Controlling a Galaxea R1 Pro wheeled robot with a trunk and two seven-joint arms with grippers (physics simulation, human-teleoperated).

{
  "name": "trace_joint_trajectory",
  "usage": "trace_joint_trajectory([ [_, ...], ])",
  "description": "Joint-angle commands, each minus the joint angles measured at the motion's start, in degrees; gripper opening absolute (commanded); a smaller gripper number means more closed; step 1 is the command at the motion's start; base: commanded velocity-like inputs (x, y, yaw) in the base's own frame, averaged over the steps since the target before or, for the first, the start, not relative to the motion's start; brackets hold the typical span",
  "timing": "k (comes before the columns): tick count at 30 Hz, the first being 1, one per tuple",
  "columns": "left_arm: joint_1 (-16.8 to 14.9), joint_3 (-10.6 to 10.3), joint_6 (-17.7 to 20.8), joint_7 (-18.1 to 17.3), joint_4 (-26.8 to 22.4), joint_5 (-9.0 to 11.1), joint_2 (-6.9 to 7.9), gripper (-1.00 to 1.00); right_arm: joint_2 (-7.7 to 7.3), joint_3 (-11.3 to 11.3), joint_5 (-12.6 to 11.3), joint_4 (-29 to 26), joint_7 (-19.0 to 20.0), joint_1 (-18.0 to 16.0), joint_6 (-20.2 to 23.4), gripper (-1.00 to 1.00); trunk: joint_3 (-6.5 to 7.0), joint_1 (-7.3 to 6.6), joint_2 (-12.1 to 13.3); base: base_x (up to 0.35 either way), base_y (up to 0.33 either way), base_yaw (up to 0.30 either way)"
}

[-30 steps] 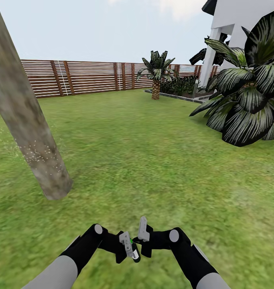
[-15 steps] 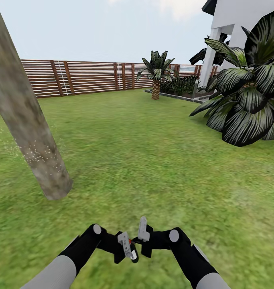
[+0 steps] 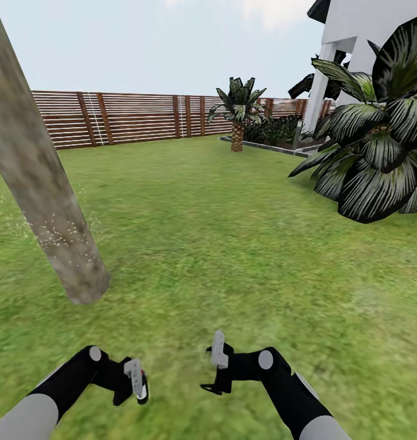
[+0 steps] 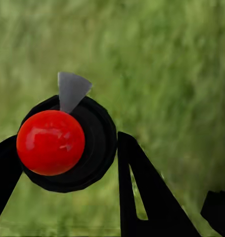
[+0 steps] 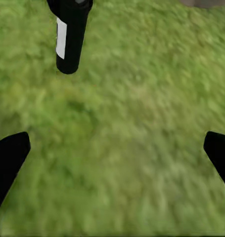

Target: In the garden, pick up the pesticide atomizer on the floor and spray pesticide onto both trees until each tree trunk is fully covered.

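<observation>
You are holding the pesticide atomizer [image 3: 138, 382] in your left gripper [image 3: 130, 386], low over the lawn [image 3: 220, 244]; its fingers [image 4: 142, 197] are closing around the black body, whose red cap [image 4: 50, 142] is facing the left wrist camera. Your right gripper [image 3: 215, 374] is hanging apart from it, fingers [image 5: 8, 158] spread wide with nothing but grass between them. One tree trunk [image 3: 43, 201] is standing ahead to your left, speckled with pale droplets low down. The fence [image 3: 135, 116] is bounding the far side.
</observation>
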Motion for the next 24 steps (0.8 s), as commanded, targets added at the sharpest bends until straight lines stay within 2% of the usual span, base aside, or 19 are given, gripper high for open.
trace_joint_trajectory([
  [1, -0.01, 0.06, 0.2, 0.44, -0.08, 0.38, 1.06, -1.0, -0.08, -0.24, 0.59, -0.01, -0.15, -0.02, -0.54, 1.0, -0.05, -0.01, -0.02, 0.0, 0.0, 0.0],
  [2, 0.01, 0.58, 0.24, 1.29, -0.05, 0.54, 1.61, -1.0, -0.19, -0.32, 0.58, 0.04, -0.26, -0.02, -0.57, 1.0, -0.05, -0.01, -0.02, 0.0, 0.0, 0.0],
  [3, 0.02, 1.93, 0.26, 2.91, 0.01, 0.84, 2.01, -1.0, -0.38, -0.4, 0.57, 0.07, -0.48, 0.01, -0.59, 1.0, -0.05, -0.01, -0.02, 0.0, 0.0, 0.0],
  [5, 0.37, 8.0, 0.29, 9.03, 0.13, 1.88, 2.44, -1.0, -1.86, -1.56, 0.5, 1.41, -3.8, 0.14, -0.63, 1.0, -0.05, -0.01, -0.02, 0.0, 0.0, 0.0],
  [6, 1.31, 12.62, 0.22, 13.31, 0.57, 2.8, 2.34, -1.0, -3.24, -3.8, 0.4, 4.48, -8.42, 0.19, -0.69, 1.0, -0.05, -0.01, -0.02, 0.0, 0.0, 0.0],
  [8, 2.69, 18.6, 0.1, 18.55, 2.2, 4.69, 2.11, -1.0, -4.23, -8.09, 0.34, 10.99, -16.58, 0.26, -0.85, 1.0, -0.05, -0.01, -0.02, 0.0, 0.0, 0.0],
  [9, 3.58, 22.68, 0.0, 22.68, 4.1, 6.55, 1.94, -1.0, -4.61, -12.03, 0.31, 17.07, -24.05, 0.29, -1.48, 1.0, -0.05, -0.01, -0.02, 0.0, 0.0, 0.0],
  [10, 4.05, 24.89, -0.33, 25.35, 5.21, 7.83, 1.88, -1.0, -4.77, -14.28, 0.31, 20.69, -28.81, 0.31, -2.44, 1.0, -0.05, -0.01, -0.02, 0.0, 0.0, 0.0],
  [11, 4.6, 27.06, -1.65, 28.4, 6.45, 9.49, 1.84, -1.0, -4.89, -16.32, 0.31, 24.32, -34.06, 0.31, -4.39, 1.0, -0.05, -0.01, -0.02, 0.0, 0.0, 0.0],
  [12, 6.04, 29.84, -5.66, 33.58, 8.73, 12.22, 1.75, -1.0, -5.28, -18.49, 0.29, 29.17, -41.57, 0.32, -8.29, 1.0, -0.05, -0.01, -0.02, 0.0, 0.0, 0.0],
  [13, 7.66, 31.5, -10.13, 39.42, 11.15, 14.77, 1.67, -1.0, -6.17, -19.72, 0.22, 33.02, -47.57, 0.33, -11.42, 1.0, -0.05, -0.01, -0.02, 0.0, 0.0, 0.0],
  [14, 8.51, 32.12, -12.49, 42.93, 12.53, 16.18, 1.65, -1.0, -6.74, -20.21, 0.12, 34.94, -50.27, 0.33, -12.71, 1.0, -0.05, -0.01, -0.02, 0.0, 0.0, 0.0],
  [15, 10.2, 32.79, -15.9, 50.13, 15.6, 18.9, 1.56, -1.0, -7.53, -20.74, -1.03, 37.65, -53.73, 0.33, -14.57, 1.0, -0.05, -0.01, -0.02, 0.0, 0.0, 0.0],
  [16, 11.3, 33.15, -17.27, 54.56, 17.31, 20.82, 1.57, -1.0, -7.83, -20.92, -3.0, 38.6, -55.37, 0.35, -15.51, 1.0, -0.05, -0.01, -0.02, 0.0, 0.0, 0.0],
  [17, 12.2, 33.57, -18.27, 57.89, 18.31, 22.97, 1.58, -1.0, -8.0, -21.02, -5.94, 39.08, -56.79, 0.38, -16.12, 1.0, -0.05, -0.01, -0.02, 0.0, 0.0, 0.0],
  [19, 13.85, 34.1, -20.01, 60.69, 19.01, 26.69, 1.61, -1.0, -8.05, -21.08, -12.03, 39.48, -59.1, 0.41, -16.52, 1.0, -0.05, -0.01, -0.02, 0.0, 0.0, 0.0],
  [20, 14.97, 34.22, -21.05, 61.35, 19.19, 28.76, 1.63, -1.0, -8.07, -21.05, -16.22, 39.76, -60.75, 0.41, -16.59, 1.0, -0.05, -0.01, -0.02, 0.0, 0.0, 0.0],
  [22, 16.23, 34.26, -22.09, 61.81, 19.37, 30.97, 1.52, -1.0, -8.08, -20.99, -22.46, 40.81, -62.73, 0.81, -16.64, 1.0, -0.05, -0.01, -0.02, 0.0, 0.0, 0.066],
  [24, 16.61, 34.28, -22.41, 61.95, 19.8, 31.67, 1.31, -1.0, -8.03, -20.96, -24.69, 41.42, -63.34, 1.18, -16.64, 1.0, -0.05, -0.01, -0.02, 0.0, 0.0, 0.195],
])
